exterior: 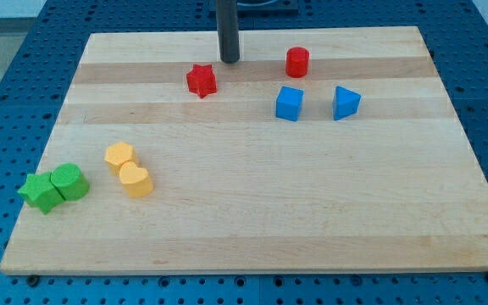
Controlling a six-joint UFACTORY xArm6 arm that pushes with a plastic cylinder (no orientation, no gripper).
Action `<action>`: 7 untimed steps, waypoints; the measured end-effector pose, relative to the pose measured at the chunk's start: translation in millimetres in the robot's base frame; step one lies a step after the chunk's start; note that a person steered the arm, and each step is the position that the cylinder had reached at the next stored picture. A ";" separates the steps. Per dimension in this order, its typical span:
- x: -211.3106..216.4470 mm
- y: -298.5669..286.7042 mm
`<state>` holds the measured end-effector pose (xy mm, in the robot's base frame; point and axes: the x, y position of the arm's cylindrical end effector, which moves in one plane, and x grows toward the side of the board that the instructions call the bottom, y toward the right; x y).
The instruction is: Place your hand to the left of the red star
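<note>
The red star [201, 80] lies on the wooden board [252, 220] near the view's top, left of centre. My tip [230, 60] is the lower end of a dark rod coming down from the view's top. It stands just up and to the right of the red star, a small gap apart from it. A red cylinder [297, 62] sits to the right of the tip.
A blue cube [289, 103] and a blue triangular block [345, 102] lie right of centre. A yellow hexagon-like block [119, 157] and a yellow heart [135, 180] touch at the left. A green star [40, 192] and a green cylinder [70, 181] sit at the far left.
</note>
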<state>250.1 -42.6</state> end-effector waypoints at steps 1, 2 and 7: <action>-19.9 0.5; -19.9 0.8; 102.3 -18.3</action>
<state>352.4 -60.9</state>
